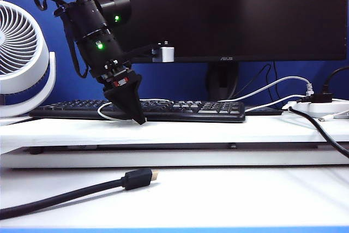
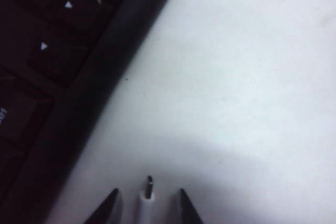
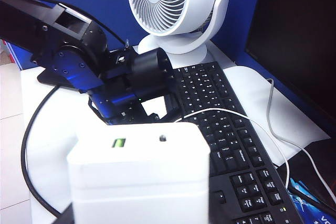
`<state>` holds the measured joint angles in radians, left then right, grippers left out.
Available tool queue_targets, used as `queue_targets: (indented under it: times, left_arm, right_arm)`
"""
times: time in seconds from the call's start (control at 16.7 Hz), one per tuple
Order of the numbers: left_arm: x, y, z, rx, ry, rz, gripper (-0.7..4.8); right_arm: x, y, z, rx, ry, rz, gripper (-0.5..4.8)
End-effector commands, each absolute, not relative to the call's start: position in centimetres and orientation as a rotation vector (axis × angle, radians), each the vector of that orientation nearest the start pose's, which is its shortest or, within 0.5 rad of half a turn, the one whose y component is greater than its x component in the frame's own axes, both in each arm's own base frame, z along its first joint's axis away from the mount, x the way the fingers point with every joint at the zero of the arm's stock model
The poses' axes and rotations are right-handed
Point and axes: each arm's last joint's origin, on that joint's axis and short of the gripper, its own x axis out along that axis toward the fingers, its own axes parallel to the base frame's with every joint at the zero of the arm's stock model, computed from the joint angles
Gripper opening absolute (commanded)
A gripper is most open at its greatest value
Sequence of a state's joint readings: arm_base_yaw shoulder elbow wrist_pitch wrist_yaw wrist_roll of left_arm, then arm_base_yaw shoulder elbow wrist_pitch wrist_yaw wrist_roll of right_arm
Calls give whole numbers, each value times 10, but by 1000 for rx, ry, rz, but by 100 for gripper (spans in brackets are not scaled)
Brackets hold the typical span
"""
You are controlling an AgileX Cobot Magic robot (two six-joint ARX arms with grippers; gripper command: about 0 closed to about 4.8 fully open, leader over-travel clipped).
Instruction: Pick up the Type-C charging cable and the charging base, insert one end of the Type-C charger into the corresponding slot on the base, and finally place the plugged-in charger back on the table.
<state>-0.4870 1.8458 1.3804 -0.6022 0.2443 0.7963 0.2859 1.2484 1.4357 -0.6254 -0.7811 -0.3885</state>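
- Nearest the exterior camera lies a thick black cable (image 1: pixel 82 189) on the lower surface, untouched.
- Left gripper (image 2: pixel 148 205) points tip-down over the table (image 1: pixel 218 129) beside the keyboard (image 1: pixel 180 110), its part-open jaws straddling the Type-C charging cable (image 2: pixel 148 195), whose plug runs along the fingers.
- Right gripper (image 3: pixel 142 219) holds the charging base (image 3: pixel 139 182) aloft, well apart.
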Motion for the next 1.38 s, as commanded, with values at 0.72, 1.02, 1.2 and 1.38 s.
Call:
queue_targets:
  times: [0.72, 1.02, 1.2, 1.38]
  left_arm:
    - [329, -179, 206, 876, 913, -1024, 183]
    - [329, -179, 206, 875, 910, -1027, 37]
    - [330, -179, 206, 873, 905, -1029, -7]
    - [330, -182, 214, 813, 874, -1101, -7]
  right_arm:
    - [228, 89, 426, -237, 198, 1125, 0]
    - [228, 89, 426, -237, 198, 1125, 0]
    - [228, 89, 426, -237, 198, 1125, 0]
    - [228, 89, 426, -239, 199, 1120, 0]
